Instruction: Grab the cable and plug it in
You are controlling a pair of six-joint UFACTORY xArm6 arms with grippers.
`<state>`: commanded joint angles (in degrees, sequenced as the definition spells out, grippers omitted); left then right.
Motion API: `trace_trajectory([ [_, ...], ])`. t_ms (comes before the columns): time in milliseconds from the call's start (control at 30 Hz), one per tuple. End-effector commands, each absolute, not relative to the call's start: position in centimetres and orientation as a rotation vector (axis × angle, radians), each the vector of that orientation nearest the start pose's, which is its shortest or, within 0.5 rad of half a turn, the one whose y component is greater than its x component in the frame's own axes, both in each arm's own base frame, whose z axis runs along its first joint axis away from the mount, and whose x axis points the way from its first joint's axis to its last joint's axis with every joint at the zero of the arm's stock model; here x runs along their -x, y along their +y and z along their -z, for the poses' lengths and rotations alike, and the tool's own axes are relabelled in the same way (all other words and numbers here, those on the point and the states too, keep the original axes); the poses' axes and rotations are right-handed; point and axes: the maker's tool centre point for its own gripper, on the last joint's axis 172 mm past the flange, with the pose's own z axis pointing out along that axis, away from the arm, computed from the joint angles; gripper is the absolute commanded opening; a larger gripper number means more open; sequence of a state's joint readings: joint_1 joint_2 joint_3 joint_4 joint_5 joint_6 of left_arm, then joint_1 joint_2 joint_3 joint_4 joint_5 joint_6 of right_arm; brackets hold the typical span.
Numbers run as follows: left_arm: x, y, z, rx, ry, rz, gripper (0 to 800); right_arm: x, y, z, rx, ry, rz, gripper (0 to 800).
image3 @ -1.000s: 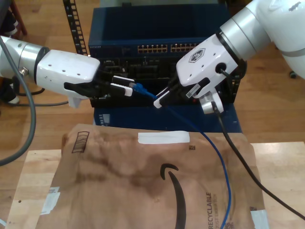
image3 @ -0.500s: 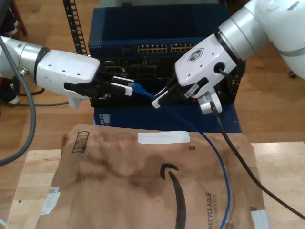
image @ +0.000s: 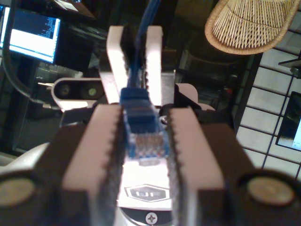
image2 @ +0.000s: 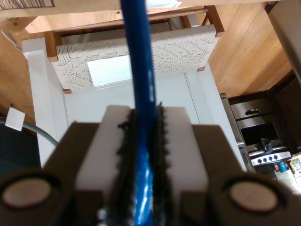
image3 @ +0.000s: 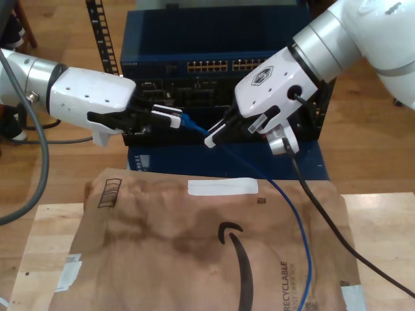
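The blue cable [image3: 299, 223] rises from the brown paper on the table to my second gripper [image3: 211, 137], which is shut on it a short way behind the plug. The cable [image2: 141, 70] runs straight through that gripper's [image2: 141, 115] toothed pads. Its clear-tipped plug [image: 142, 141] lies between the pads of my first gripper [image: 143, 117], which is shut on it. In the exterior view my first gripper [image3: 174, 118] comes in from the left, and the plug [image3: 187, 122] sticks out of it toward my second gripper. Both hover in front of the switch ports [image3: 220, 65].
A blue rack [image3: 214, 32] holding the network switch stands behind the table. A brown paper mailer [image3: 194, 259] covers most of the wooden tabletop [image3: 48, 240]. A thick black cable [image3: 324, 223] hangs from the second arm across the mailer. A grey hose [image3: 44, 162] loops at the exterior view's left.
My second gripper has shifted slightly toward the exterior view's left with the cable, closing the gap to my first gripper. The first arm has stayed put.
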<state>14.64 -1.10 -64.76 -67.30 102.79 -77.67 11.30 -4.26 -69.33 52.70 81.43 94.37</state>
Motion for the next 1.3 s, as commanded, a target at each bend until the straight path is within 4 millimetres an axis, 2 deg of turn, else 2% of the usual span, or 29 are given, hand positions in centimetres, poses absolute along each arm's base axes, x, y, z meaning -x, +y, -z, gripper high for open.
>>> trace_trajectory([
  [33,-41.8,-15.6,-37.8,-1.322,1.596,1.325,46,-40.1,28.7,-35.1,1.685,1.843,-1.06,21],
  [100,-42.5,-15.0,-37.0,-1.289,1.624,1.301,34,-40.0,28.8,-35.2,1.684,1.843,-1.063,33],
  [133,-42.4,-14.8,-36.4,-1.274,1.635,1.302,30,-40.0,28.8,-35.2,1.684,1.843,-1.063,75],
  [167,-42.3,-14.8,-36.2,-1.273,1.634,1.304,25,-40.0,28.8,-35.2,1.685,1.842,-1.062,136],
  [200,-42.3,-14.8,-36.1,-1.272,1.635,1.305,22,-40.0,28.8,-35.2,1.688,1.838,-1.061,235],
  [233,-42.3,-14.8,-36.1,-1.272,1.635,1.305,15,-40.0,28.8,-35.1,1.692,1.833,-1.06,285],
  [300,-42.3,-14.8,-36.2,-1.273,1.634,1.307,5,-40.1,28.8,-35.2,1.711,1.805,-1.047,488],
  [433,-42.1,-14.9,-36.3,-1.264,1.642,1.323,5,-40.5,28.6,-35.5,1.72,1.777,-1.015,679],
  [467,-42.1,-14.9,-36.3,-1.26,1.646,1.325,5,-41.0,28.5,-35.6,1.713,1.773,-0.986,705],
  [533,-42.1,-14.9,-36.4,-1.249,1.66,1.337,5,-41.6,29.3,-35.9,1.731,1.735,-0.904,710],
  [600,-42.3,-14.3,-36.4,-1.211,1.692,1.349,3,-41.3,30.7,-36.0,1.76,1.686,-0.829,745],
  [667,-42.2,-14.2,-36.4,-1.187,1.717,1.374,3,-41.7,30.5,-36.4,1.759,1.649,-0.704,759],
  [767,-41.3,-15.0,-37.9,-1.18,1.663,1.453,3,-42.2,30.2,-35.6,1.771,1.625,-0.545,757],
  [833,-41.0,-15.3,-38.5,-1.147,1.612,1.535,3,-42.1,30.2,-35.1,1.789,1.611,-0.501,756],
  [933,-40.9,-15.4,-39.6,-1.053,1.496,1.713,3,-41.6,29.9,-35.4,1.803,1.582,-0.483,752],
  [1133,-42.2,-13.4,-38.2,-0.925,1.568,1.77,3,-41.2,29.4,-37.1,1.804,1.529,-0.442,740],
  [1300,-42.7,-13.1,-36.3,-0.815,1.631,1.893,3,-41.7,29.4,-38.3,1.781,1.515,-0.419,711],
])
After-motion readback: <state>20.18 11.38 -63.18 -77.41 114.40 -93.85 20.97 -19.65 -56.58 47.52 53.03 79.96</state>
